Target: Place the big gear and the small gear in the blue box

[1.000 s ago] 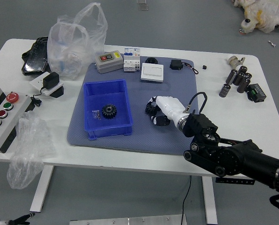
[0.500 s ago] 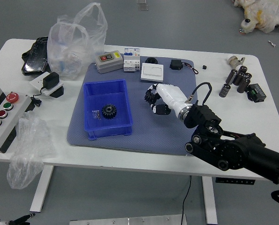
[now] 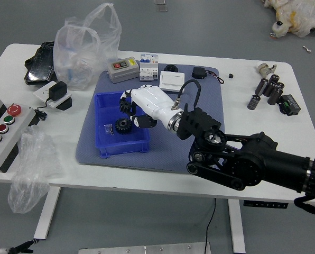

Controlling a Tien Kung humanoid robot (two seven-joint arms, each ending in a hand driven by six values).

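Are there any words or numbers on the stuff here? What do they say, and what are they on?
No word, number or sign can be read.
White block with blue marks: too small to read.
Grey box with red and yellow spots: too blurred to read.
Black block with green marks: too small to read.

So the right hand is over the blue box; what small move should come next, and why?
Probably lower the right hand slightly, keeping its fingers closed for now. It appears to hold a dark gear-like piece over the blue box, while the gear on the box floor lies just nearer the robot. A lower release there should make a clash less likely.
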